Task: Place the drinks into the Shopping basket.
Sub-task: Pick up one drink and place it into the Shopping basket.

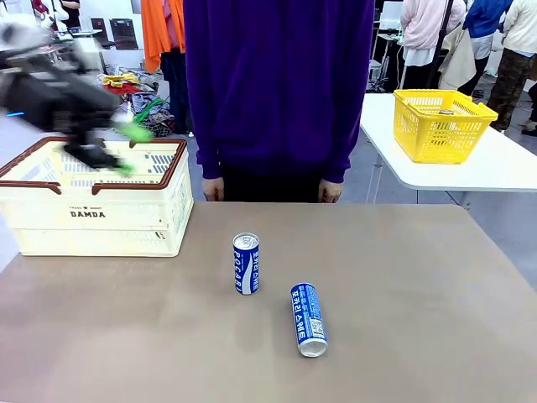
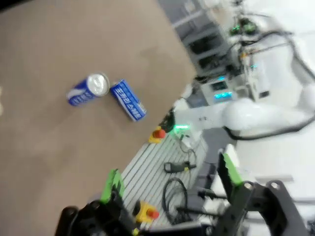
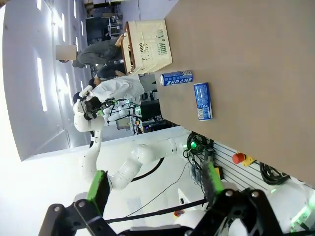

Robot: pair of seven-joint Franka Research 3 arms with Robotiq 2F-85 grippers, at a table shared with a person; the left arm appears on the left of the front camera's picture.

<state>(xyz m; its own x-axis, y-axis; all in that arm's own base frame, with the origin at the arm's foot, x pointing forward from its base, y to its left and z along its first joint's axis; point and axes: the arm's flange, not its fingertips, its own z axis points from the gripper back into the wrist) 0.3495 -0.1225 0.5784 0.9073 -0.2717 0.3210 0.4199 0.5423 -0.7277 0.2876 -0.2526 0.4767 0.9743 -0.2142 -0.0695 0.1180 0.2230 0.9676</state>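
Brown tabletop [image 1: 403, 277], two blue drinks: upright can [image 1: 246, 263] and tipped can [image 1: 308, 319] sit well right of the left end effector [image 1: 130, 149], hanging wide open over the Shopping basket [image 1: 92, 214]; right end effector [image 3: 153, 176] gapes wide too.

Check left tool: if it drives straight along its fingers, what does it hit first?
The left tool likely meets the slatted base plate past the table edge, near the right arm. Both blue cans lie off that line. Depth unclear.
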